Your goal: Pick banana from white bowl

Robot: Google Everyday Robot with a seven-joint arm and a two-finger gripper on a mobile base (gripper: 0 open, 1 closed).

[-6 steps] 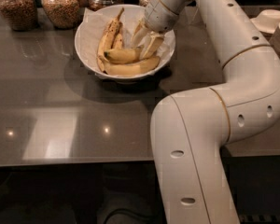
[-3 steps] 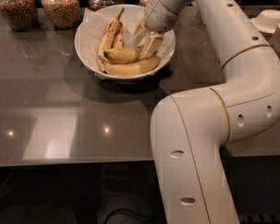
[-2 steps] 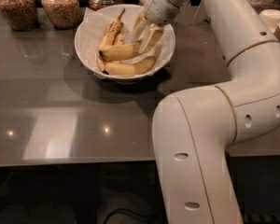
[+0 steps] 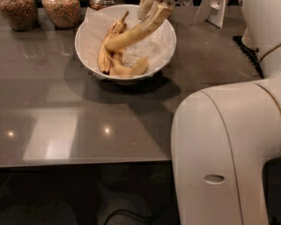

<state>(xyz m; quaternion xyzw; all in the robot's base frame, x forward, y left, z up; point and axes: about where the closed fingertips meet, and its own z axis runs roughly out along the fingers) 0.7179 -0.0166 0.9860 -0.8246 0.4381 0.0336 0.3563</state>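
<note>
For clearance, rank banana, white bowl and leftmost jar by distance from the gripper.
The gripper hangs over the white bowl, at its far rim.
1. banana: gripped in its fingers.
2. white bowl: directly below.
3. leftmost jar: far left, back.

Arm (image 4: pixel 225 139): glossy cream-white shell, fat rounded links, no exposed cables. Thin tan seam (image 4: pixel 277 121) rings the joint. One oval recessed slot (image 4: pixel 214 178) on the lower link. Gripper (image 4: pixel 155 6), top centre: same cream, clamped on banana (image 4: pixel 131 34).
</note>
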